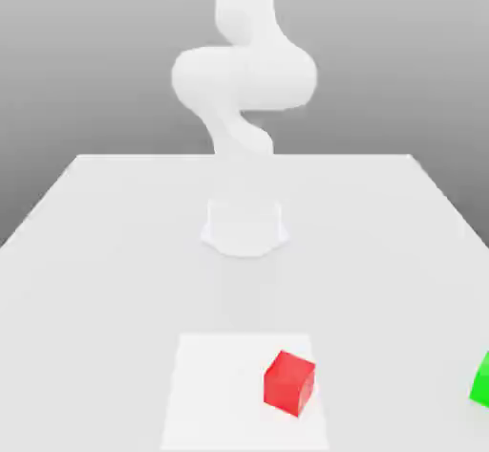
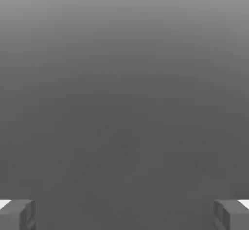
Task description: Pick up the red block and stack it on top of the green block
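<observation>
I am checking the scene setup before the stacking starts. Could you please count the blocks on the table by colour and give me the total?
Red block: 1, on the paler square patch of the table.
Green block: 1, at the exterior view's right edge, partly cut off.
Total: 2 blocks, standing apart from each other.

You have a white table [image 1: 115, 249] carrying everything. On it near you lies a brighter white square patch [image 1: 220, 393], and the red block [image 1: 288, 381] rests on that patch. The green block [image 1: 482, 379] sits well apart, at the exterior view's right edge.
</observation>
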Robot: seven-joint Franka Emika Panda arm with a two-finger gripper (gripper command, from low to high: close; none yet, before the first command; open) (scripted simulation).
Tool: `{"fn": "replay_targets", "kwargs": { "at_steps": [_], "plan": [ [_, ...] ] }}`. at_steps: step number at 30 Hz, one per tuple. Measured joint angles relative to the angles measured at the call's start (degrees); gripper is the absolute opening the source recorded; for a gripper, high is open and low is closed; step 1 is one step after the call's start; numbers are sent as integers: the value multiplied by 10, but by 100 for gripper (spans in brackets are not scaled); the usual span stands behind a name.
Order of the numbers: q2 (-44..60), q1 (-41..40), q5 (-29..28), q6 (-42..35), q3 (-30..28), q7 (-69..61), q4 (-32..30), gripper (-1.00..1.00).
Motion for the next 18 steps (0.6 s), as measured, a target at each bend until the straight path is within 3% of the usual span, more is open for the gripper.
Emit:
{"fn": "replay_targets", "kwargs": {
  "at_steps": [11,18],
  "plan": [
    [232,98,24,114,-60,-252,-89,0],
    [378,130,35,186,-64,-407,-145,0]
  ]
}}
